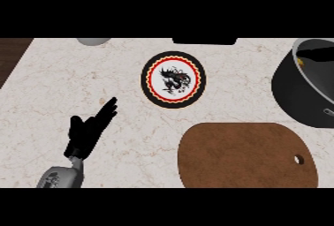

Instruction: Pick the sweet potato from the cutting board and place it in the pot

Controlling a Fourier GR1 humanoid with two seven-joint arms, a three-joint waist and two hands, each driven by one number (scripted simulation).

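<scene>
Fingers (104,112) straight and together on left hand (86,132), resting on desk (58,84), holding nothing.
Cutting board (244,154) bare; orange glimpse inside pot (303,88), likely sweet potato (301,60) already placed. Right hand partly seen in pot.

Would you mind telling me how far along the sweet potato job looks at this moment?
Looks done: the cutting board is bare, and an orange shape, likely the sweet potato, shows inside the pot at the right edge, though mostly cut off. In hand: nothing; the left hand rests open on the counter. Left: apparently nothing. The right hand is partly in view, at the pot.
</scene>
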